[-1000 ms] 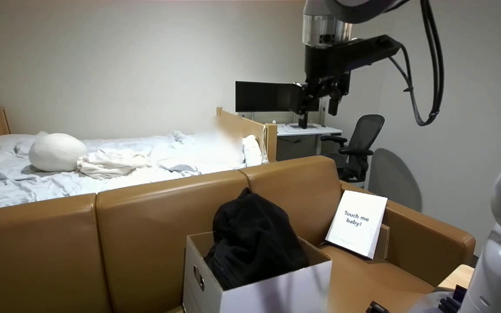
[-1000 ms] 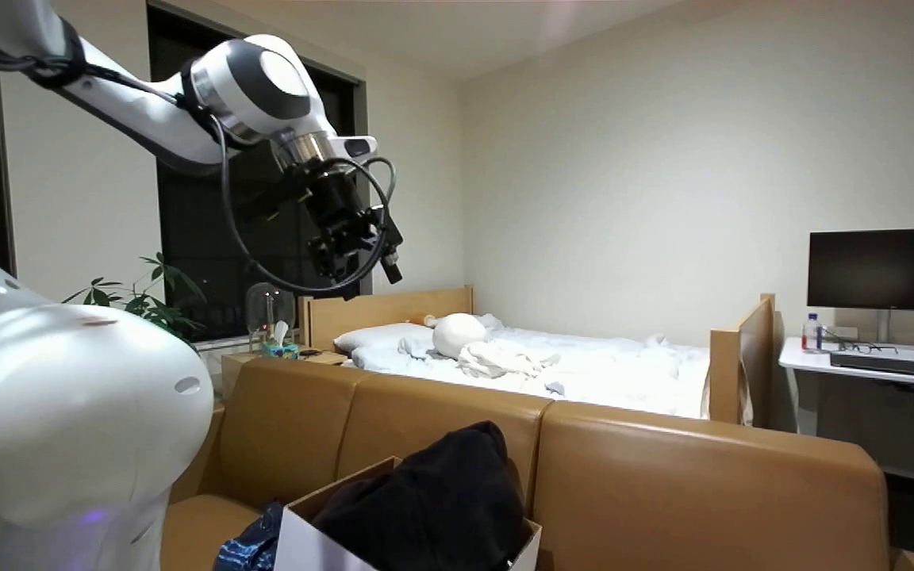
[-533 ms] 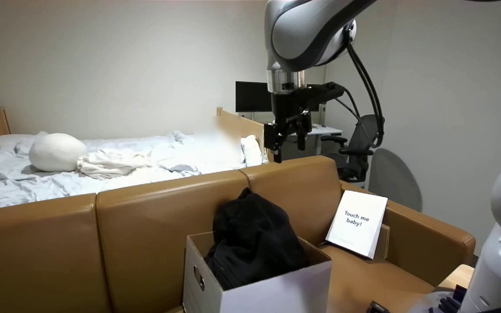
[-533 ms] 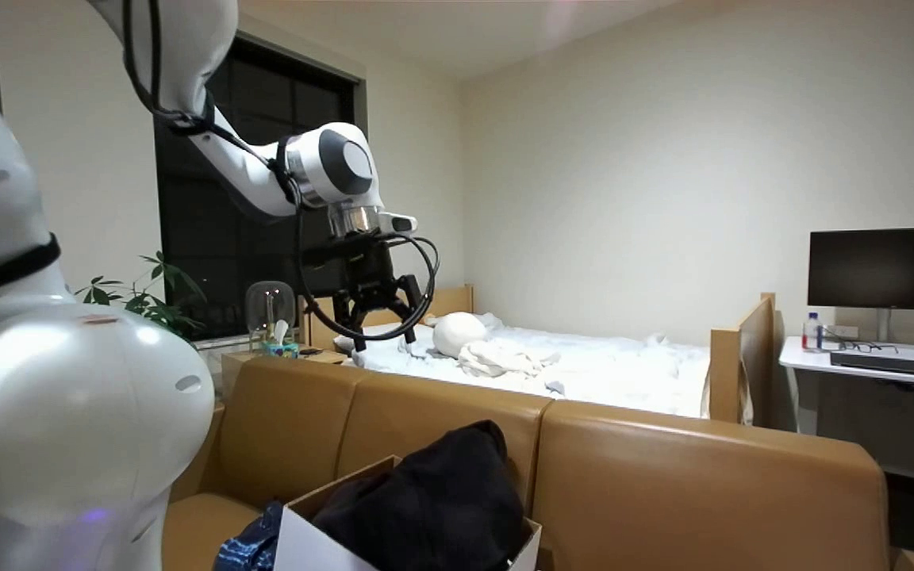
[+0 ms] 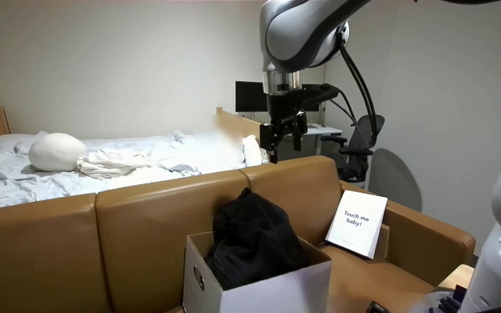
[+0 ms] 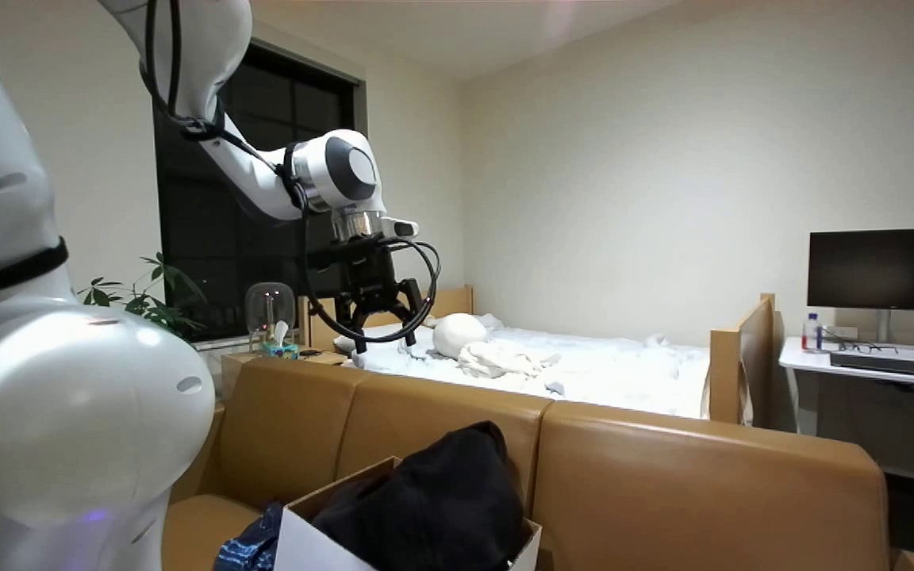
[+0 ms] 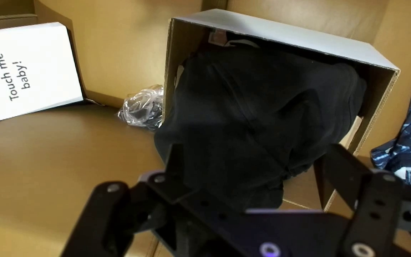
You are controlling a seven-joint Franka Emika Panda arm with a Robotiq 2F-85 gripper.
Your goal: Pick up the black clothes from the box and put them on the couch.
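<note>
Clothes: in an exterior view, heaped at lower centre inside the box, bulging over its rim, which should give me a peak to pinch.
Couch: spans the lower frame there; the box seems set on its seat, presumably to shorten my carry.
Arm: in an exterior view, enters at upper left, wrist bent so my gripper points down.
Gripper: in the wrist view, fingers parted across the lower half, holding nothing; the clothes lie beyond, so I judge a descent is needed.

Crumpled black fabric clothes lie in a rectangular white cardboard box on a long tan leather-look couch, before a long white-sheeted wooden bed.
</note>
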